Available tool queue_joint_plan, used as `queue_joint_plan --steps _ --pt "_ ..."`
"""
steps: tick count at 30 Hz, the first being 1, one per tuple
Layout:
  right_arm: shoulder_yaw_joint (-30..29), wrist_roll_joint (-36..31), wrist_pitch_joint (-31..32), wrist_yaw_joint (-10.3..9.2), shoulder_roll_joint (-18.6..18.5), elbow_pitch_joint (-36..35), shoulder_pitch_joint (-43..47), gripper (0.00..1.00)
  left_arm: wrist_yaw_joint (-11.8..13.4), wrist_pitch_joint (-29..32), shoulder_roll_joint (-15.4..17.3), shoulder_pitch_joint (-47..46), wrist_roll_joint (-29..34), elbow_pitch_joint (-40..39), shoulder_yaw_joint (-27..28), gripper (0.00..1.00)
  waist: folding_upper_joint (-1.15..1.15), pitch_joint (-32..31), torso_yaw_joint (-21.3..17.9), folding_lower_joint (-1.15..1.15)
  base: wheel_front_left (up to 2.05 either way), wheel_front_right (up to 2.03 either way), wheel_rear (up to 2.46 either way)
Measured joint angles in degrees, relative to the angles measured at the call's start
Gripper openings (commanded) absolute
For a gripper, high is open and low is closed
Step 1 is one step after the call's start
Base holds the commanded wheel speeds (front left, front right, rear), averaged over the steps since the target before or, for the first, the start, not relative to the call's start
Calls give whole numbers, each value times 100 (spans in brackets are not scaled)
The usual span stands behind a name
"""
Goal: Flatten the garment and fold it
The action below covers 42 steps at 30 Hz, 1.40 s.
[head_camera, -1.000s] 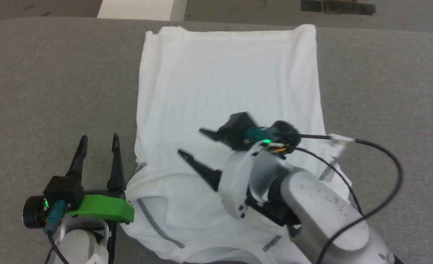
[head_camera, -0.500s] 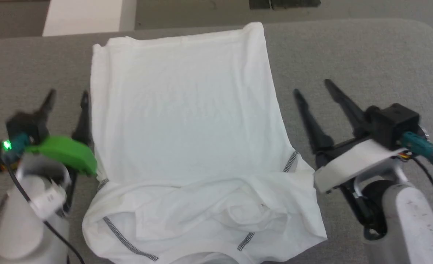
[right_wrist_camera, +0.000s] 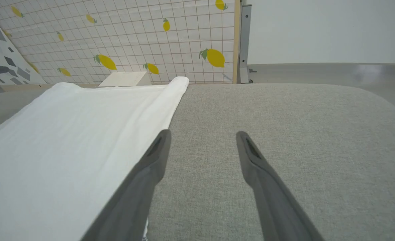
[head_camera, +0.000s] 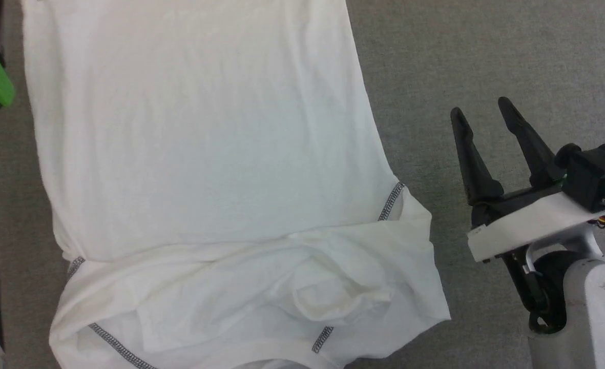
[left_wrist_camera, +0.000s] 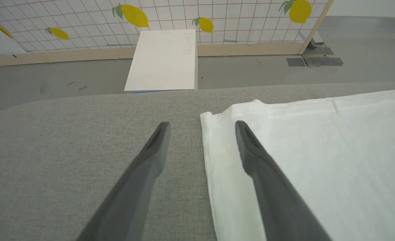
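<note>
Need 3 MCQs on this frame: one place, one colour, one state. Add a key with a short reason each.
1. Where is the right gripper relative to the garment?
A. Resting on top of it
B. Beside it, over the bare grey surface
C. Under it

2. What colour is the garment's seam stitching?
A. Red
B. Dark grey
C. Yellow

3. What state is the left gripper in?
A. Open, holding nothing
B. Shut on the garment
C. Shut on a box

Key:
1 B: the head view shows it clear of the garment's right edge.
2 B: the zigzag stitches read dark grey against the white fabric.
3 A: the left wrist view shows its fingers spread apart, gripping nothing.
</note>
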Motion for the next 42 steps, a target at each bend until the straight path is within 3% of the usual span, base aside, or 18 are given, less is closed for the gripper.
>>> queue_joint_plan --steps 7,17,18,20,26,32,37,39,42 --pt "170 136 -180 0 1 43 -58 100 276 1036 397 -428 -124 -241 207 100 0 690 -325 0 0 0 0" --pt "177 178 -393 0 1 225 -216 100 721 1911 849 -731 -1 -630 307 100 0 1411 -713 0 0 0 0" --pt "180 179 -397 0 1 234 -220 100 757 1985 902 -746 45 -669 304 49 0 1448 -733 0 0 0 0" --pt "198 182 -396 0 0 235 -267 100 810 2071 951 -758 124 -769 304 0 0 1525 -771 0 0 0 0" --pt "218 -100 -159 0 -3 147 -809 100 744 1822 873 -762 121 -943 159 0 0 1566 -669 0 0 0 0" --pt "305 -258 268 0 3 416 -2524 100 537 1066 653 -861 147 -745 -134 0 0 1514 -363 0 0 0 0" --pt "314 -175 889 0 1 1594 -4106 100 385 504 328 -1089 145 -627 -419 0 0 1489 13 0 0 0 0" --pt "254 -242 1340 0 8 2419 -4823 100 286 230 94 -1149 131 -608 -615 0 0 1496 271 0 0 0 0" --pt "103 -491 1784 -1 8 3140 -5388 100 190 -42 -101 -1267 116 -520 -804 0 0 1524 543 0 0 0 0"
